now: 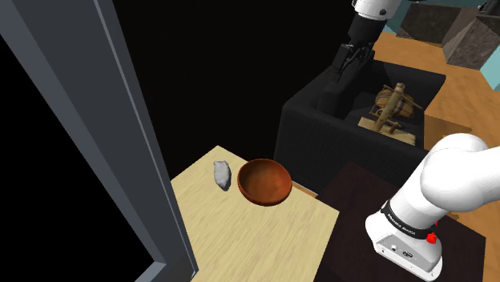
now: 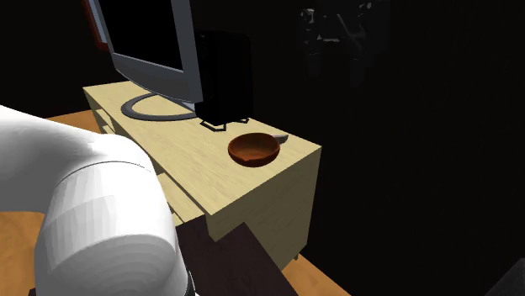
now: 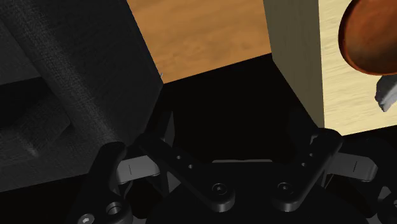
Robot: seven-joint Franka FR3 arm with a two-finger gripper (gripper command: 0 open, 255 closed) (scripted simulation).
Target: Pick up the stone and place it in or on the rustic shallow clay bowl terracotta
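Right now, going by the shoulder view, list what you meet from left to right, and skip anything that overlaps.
Screen → stone → bowl → wooden model.

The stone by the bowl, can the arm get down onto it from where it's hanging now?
Probably yes. The stone lies uncovered on the light table, and the open gripper hangs well apart from it, by a dark couch. The bowl close beside the stone may crowd one finger.
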